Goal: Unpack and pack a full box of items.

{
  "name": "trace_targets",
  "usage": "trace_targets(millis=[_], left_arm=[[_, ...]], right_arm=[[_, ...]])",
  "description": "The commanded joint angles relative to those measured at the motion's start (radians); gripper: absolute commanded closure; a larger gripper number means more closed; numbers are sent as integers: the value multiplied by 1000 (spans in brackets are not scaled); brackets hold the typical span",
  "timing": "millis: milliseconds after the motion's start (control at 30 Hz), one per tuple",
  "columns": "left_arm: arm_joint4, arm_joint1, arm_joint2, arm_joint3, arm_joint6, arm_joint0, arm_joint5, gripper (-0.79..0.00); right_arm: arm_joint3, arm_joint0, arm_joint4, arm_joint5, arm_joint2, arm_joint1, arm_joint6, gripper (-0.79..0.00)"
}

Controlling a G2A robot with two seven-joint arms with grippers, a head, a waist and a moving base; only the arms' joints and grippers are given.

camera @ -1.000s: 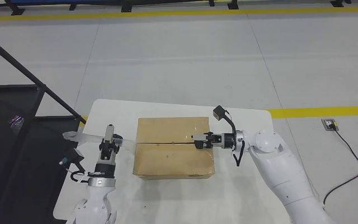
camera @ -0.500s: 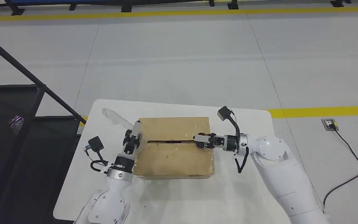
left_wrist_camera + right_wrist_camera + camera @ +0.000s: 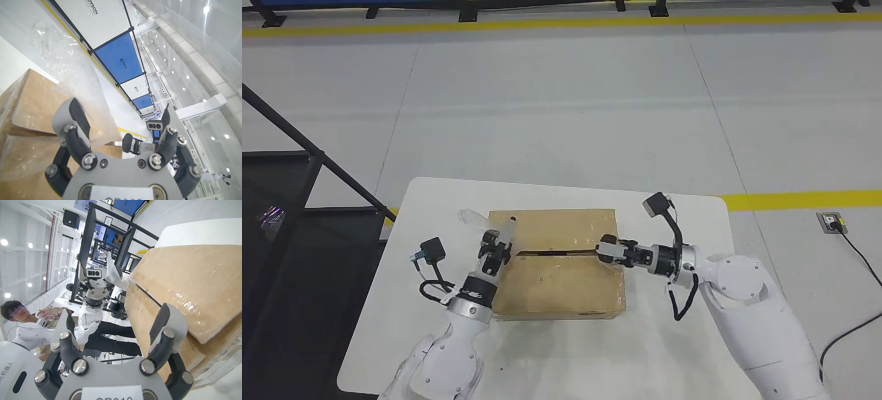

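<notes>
A closed cardboard box [image 3: 554, 262] with clear tape over its top seam lies in the middle of the white table [image 3: 672, 330]. My left gripper [image 3: 494, 248] is at the box's left edge, open, in the left wrist view [image 3: 121, 106]. A peeled strip of clear tape [image 3: 75, 72] rises beside one of its fingers [image 3: 79, 117] and sticks up over the box's far left corner [image 3: 473, 216]. My right gripper [image 3: 605, 250] is at the right end of the seam, open [image 3: 115, 311], with one finger [image 3: 162, 321] against the box [image 3: 189, 279].
A black metal frame [image 3: 302, 200] stands off the table's left side. Bare table lies in front of the box and to its right. A yellow line [image 3: 802, 200] crosses the floor behind.
My left gripper has swung from the table's left side to the box's left edge, the tape strip coming with it. The right gripper has stayed at the seam's right end.
</notes>
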Motion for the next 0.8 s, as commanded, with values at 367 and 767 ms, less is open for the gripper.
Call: trace_targets(millis=[367,767], left_arm=[[85,-20,68,14,-59,-39,41,-785],[113,-49,144,89,-83,-104,64,-785]], right_arm=[[-10,-35,17,-16,21,15,-2,-785],[-13,-74,37,-48,55,32,-8,-785]])
